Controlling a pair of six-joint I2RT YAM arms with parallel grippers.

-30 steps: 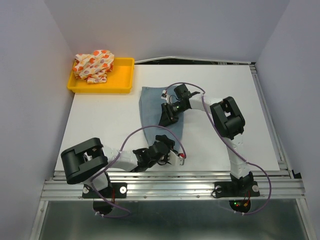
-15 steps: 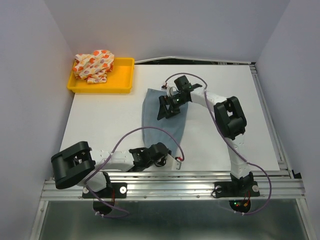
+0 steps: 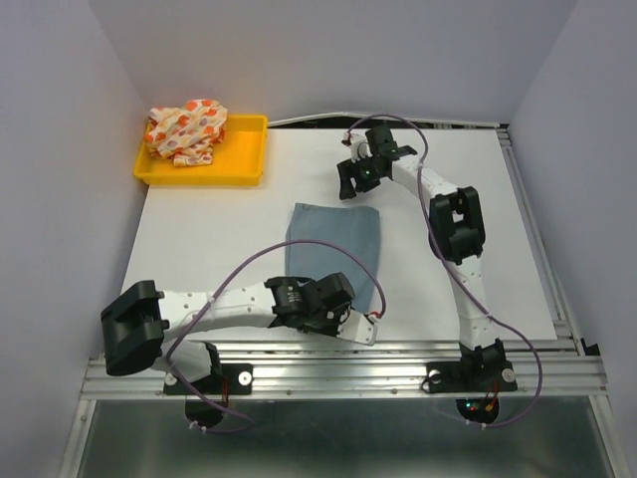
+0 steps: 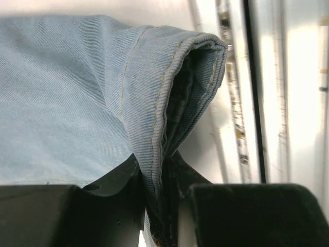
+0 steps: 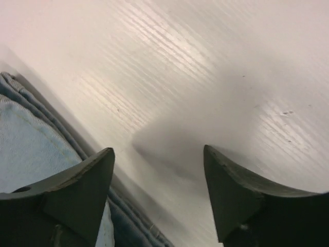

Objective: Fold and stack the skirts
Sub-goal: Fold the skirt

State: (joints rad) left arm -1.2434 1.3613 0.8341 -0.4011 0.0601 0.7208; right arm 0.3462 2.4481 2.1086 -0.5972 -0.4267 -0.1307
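Denim skirt point(image 3: 333, 244) pinched in left hand point(image 4: 159, 180), right hand point(image 5: 158, 154) open over table point(image 5: 205, 62)

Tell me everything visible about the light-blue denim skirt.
The denim skirt is light-blue twill cloth with pale stitching along a rolled hem. It lies mostly flat near the middle of the white table. The left gripper is shut on its near hem, pinching up a fold. The right gripper hangs open by its far edge.
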